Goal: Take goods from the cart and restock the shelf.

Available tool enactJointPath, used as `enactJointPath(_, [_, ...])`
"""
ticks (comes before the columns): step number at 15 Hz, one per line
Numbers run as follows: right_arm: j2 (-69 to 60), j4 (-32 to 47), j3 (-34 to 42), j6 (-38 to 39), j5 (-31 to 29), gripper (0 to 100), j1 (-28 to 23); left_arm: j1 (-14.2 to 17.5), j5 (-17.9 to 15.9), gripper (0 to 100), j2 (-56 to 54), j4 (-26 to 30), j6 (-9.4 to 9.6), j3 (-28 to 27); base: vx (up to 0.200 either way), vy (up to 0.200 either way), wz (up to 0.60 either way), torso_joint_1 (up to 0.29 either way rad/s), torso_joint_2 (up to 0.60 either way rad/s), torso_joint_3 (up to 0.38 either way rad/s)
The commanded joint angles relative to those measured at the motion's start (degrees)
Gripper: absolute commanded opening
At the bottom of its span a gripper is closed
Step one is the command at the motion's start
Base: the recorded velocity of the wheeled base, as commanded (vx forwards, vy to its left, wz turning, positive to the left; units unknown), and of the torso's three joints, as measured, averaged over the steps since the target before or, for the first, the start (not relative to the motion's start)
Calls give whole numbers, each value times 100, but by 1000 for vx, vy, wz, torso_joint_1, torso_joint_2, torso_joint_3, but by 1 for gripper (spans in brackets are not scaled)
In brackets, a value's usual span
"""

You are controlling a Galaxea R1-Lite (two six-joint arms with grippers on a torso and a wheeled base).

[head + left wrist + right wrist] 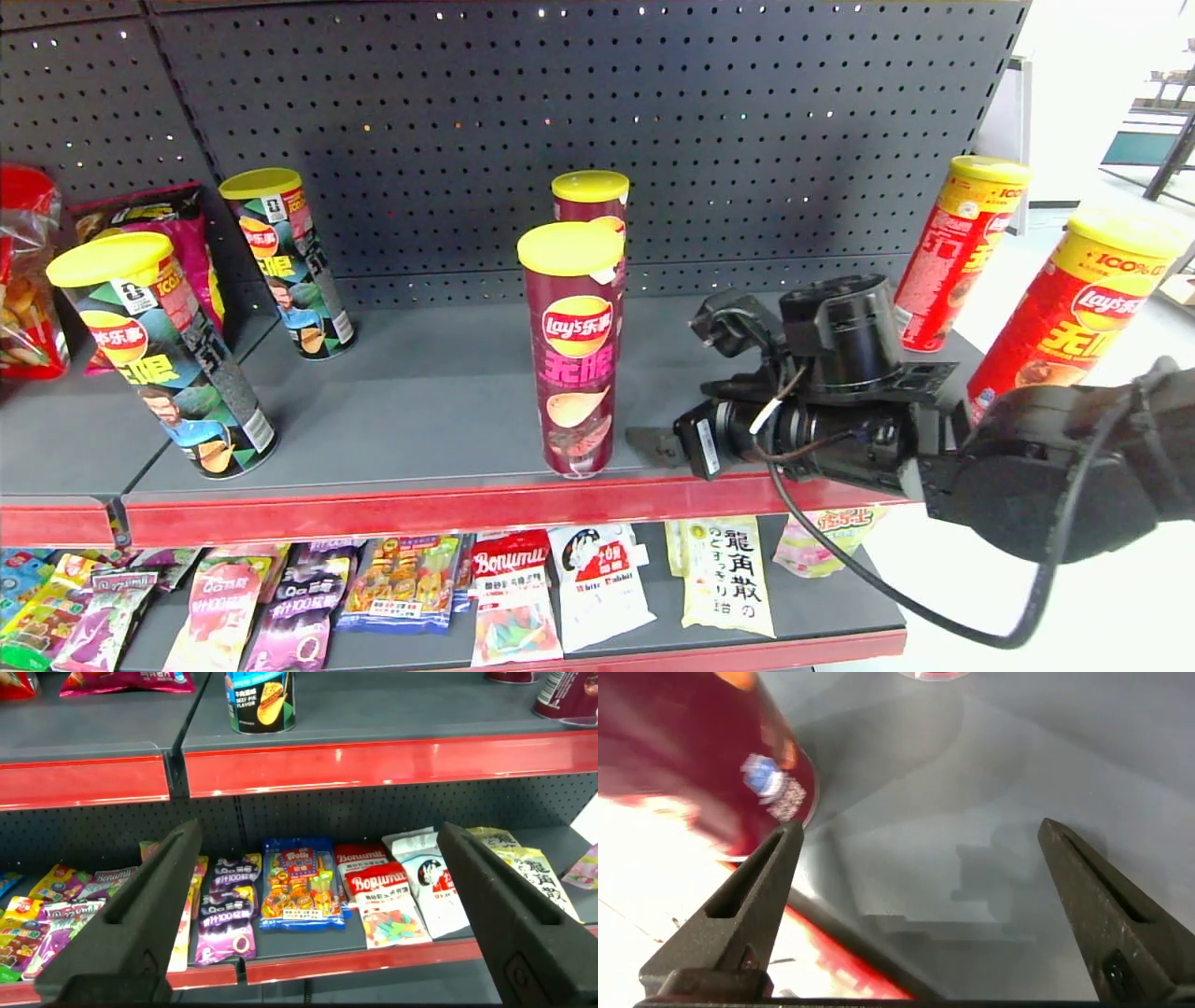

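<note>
A maroon chip can (571, 350) with a yellow lid stands upright near the front edge of the grey shelf (420, 401). A second maroon can (590, 201) stands behind it. My right gripper (680, 387) hovers just right of the front can, open and holding nothing. In the right wrist view the maroon can (701, 756) sits beside one finger (752, 905), outside the open right gripper (915, 840), over bare shelf. My left gripper (318, 849) is open and empty, facing the lower shelf of candy bags (301, 885).
Two dark-patterned cans (159, 355) (285, 261) stand at the shelf's left, with snack bags (28, 271) beyond. Two red cans (962, 252) (1083, 299) stand at the right end. The shelf has a red front lip (420, 509). Pegboard backs it.
</note>
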Motion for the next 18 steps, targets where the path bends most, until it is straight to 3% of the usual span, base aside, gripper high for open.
enactJointPath(1, [-1127, 19, 768, 6, 14, 100, 7, 4, -1, 100, -3, 0, 0, 1, 0, 0, 0, 0, 0, 0])
enactJointPath(3, [-1901, 63, 1375, 41, 14, 100, -10, 4, -1, 100, -3, 0, 0, 1, 0, 0, 0, 0, 0, 0])
enactJointPath(6, [-2586, 195, 1639, 270, -4, 100, -125, 4, -1, 100, -3, 0, 0, 1, 0, 0, 0, 0, 0, 0])
enactJointPath(10, [-4010, 326, 2772, 235, 111, 100, -309, 4, -1, 100, -3, 0, 0, 1, 0, 0, 0, 0, 0, 0])
enactJointPath(14, [-5733, 1267, 3739, -425, 1165, 100, -1478, 4, -1, 100, -3, 0, 0, 1, 0, 0, 0, 0, 0, 0])
enactJointPath(15, [-6576, 1557, 4179, -1049, 1473, 100, -2216, 4, -1, 100, -3, 0, 0, 1, 0, 0, 0, 0, 0, 0])
enactJointPath(18, [-7701, 1548, 4768, -1145, 1517, 100, -3113, 4, -1, 100, -3, 0, 0, 1, 0, 0, 0, 0, 0, 0])
